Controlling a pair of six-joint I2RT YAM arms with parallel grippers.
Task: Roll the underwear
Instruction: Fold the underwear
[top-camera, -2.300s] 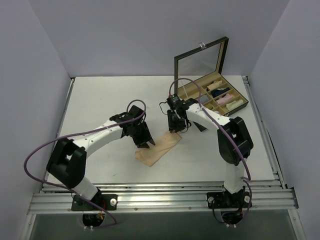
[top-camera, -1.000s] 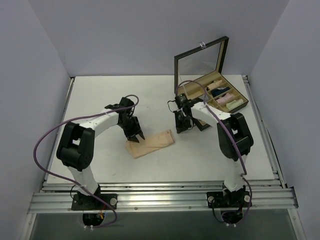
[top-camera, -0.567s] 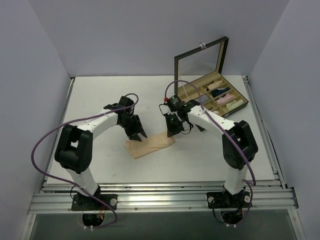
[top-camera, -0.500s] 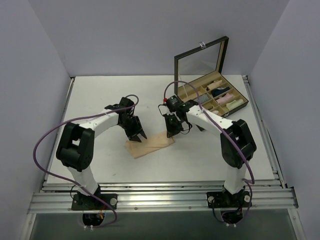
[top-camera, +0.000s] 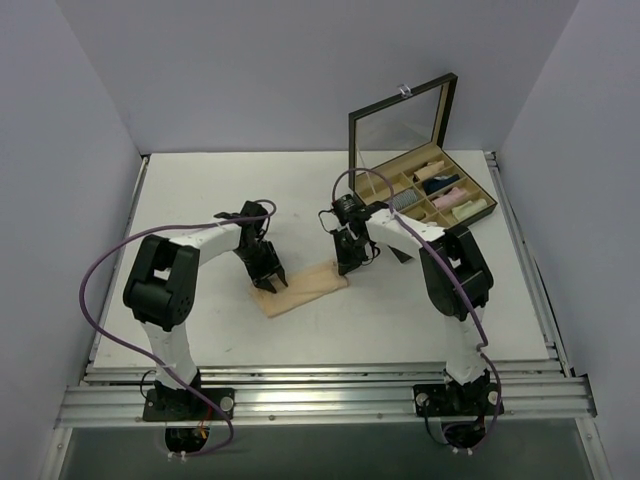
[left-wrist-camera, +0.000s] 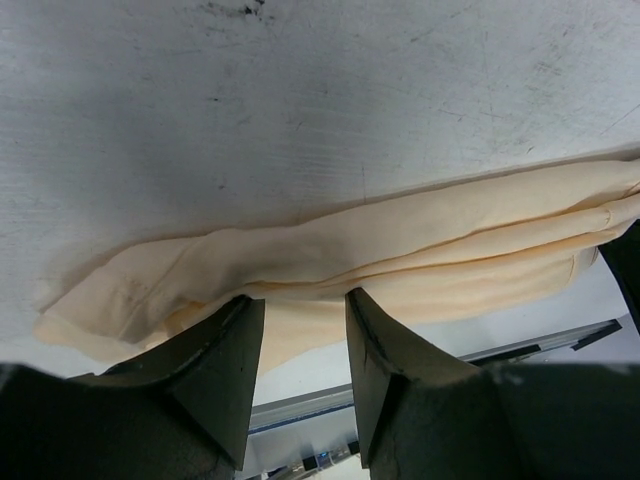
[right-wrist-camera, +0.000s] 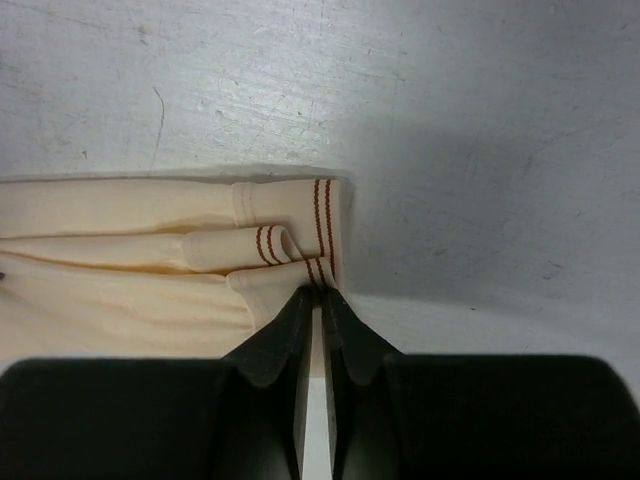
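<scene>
- The underwear (top-camera: 300, 290) (left-wrist-camera: 400, 250) (right-wrist-camera: 150, 270) lies flat on the white counter (top-camera: 200, 200) as a long, narrow, folded strip of pale peach cloth, stretched between the two pincers.
- In the right wrist view its end shows several stacked folds, with a band edged in thin red stripes (right-wrist-camera: 322, 215).
- The right pincer (top-camera: 345, 265) (right-wrist-camera: 315, 295) points down at that banded end. Its jaws are all but closed, with only a thin slit between them.
- Its tips touch the lowest fold of the band. Bare counter shows through the slit, and whether any cloth is nipped cannot be told.
- The left pincer (top-camera: 270, 283) (left-wrist-camera: 300, 310) stands at the opposite end of the strip, jaws well apart and pointing down.
- Its two fingers (left-wrist-camera: 225, 345) are over the middle of the cloth, along a fold, with peach fabric visible in the gap. The tips look to be on or just at the cloth, and it grips nothing.
- Beyond the right pincer and to its right, well apart from the strip, sits a dark box (top-camera: 470, 222) with its glass lid (top-camera: 400, 115) raised upright.
- The box's compartments hold cloth rolls (top-camera: 445, 192) in pink, cream and dark tones.
- Nothing lies between the pincers except the strip itself.
</scene>
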